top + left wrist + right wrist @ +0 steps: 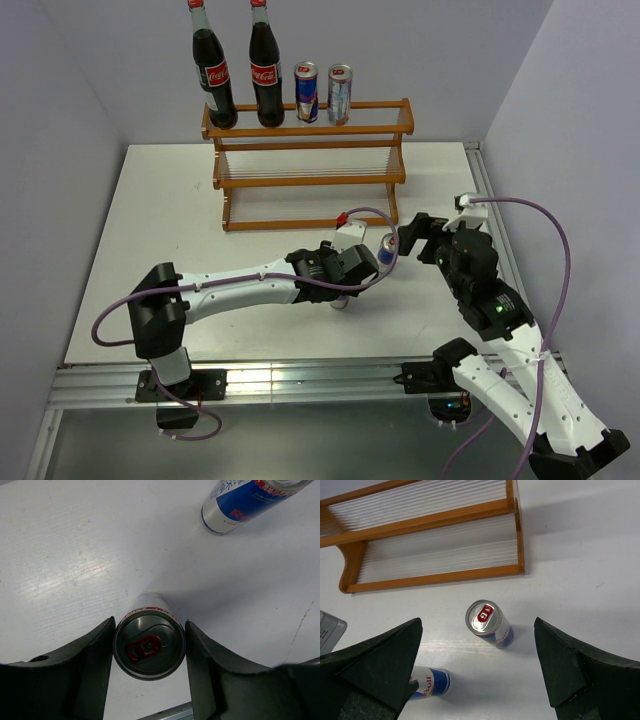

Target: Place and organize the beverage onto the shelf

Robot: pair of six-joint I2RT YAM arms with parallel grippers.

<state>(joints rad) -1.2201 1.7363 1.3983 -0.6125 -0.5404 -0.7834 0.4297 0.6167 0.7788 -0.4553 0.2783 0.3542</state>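
Your left gripper (150,629) sits over an upright slim can (149,649) on the white table (150,230), in front of the shelf (305,180). Its fingers (87,670) bracket the can closely on both sides. You cannot tell from the wrist view whether they actually press it. The can shows a silver top with a red pull tab and a thin red ring at the rim.

A second can (489,623) stands just beside it, toward your right arm. It is silver and blue with red lettering and a red tab. Your right gripper (477,625) hovers near this can with its jaws spread wide, holding nothing.

The shelf is orange-brown wood with pale slatted tiers, and its two lower levels are bare. On the top tier stand, from the left, two tall dark cola bottles (213,70) with red caps and red labels. Beside them are two more cans (306,93), one mostly blue and the other mostly silver.
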